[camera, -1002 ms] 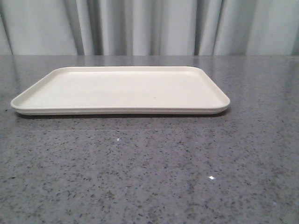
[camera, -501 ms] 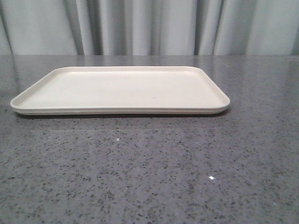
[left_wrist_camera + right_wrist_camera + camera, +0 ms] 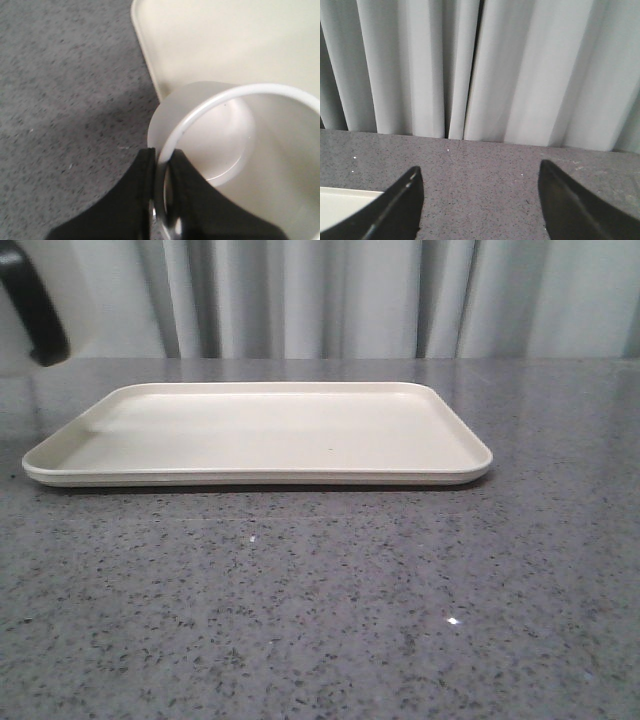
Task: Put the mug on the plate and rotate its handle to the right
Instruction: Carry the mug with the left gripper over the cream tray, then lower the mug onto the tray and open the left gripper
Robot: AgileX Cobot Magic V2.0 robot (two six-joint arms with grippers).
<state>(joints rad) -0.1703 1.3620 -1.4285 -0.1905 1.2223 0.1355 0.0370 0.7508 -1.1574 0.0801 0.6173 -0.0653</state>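
The cream-white plate (image 3: 260,430) lies on the grey table. In the left wrist view my left gripper (image 3: 164,152) is shut on the rim of the white mug (image 3: 225,145), one finger inside and one outside. The mug hangs over the plate's edge (image 3: 150,65), partly over the table. In the front view the black handle (image 3: 30,310) and part of the white body show, at the top left corner, well above the table. The smiley face is hidden. My right gripper (image 3: 480,172) is open and empty above the table, with a corner of the plate (image 3: 345,200) beside one finger.
The speckled grey table (image 3: 330,600) stretches in front of the plate and to its right. A pale pleated curtain (image 3: 330,300) hangs behind the table's far edge.
The mug's black handle has come into the front view at the top left corner, and a faint shadow now falls on the plate's left end. The plate has not moved.
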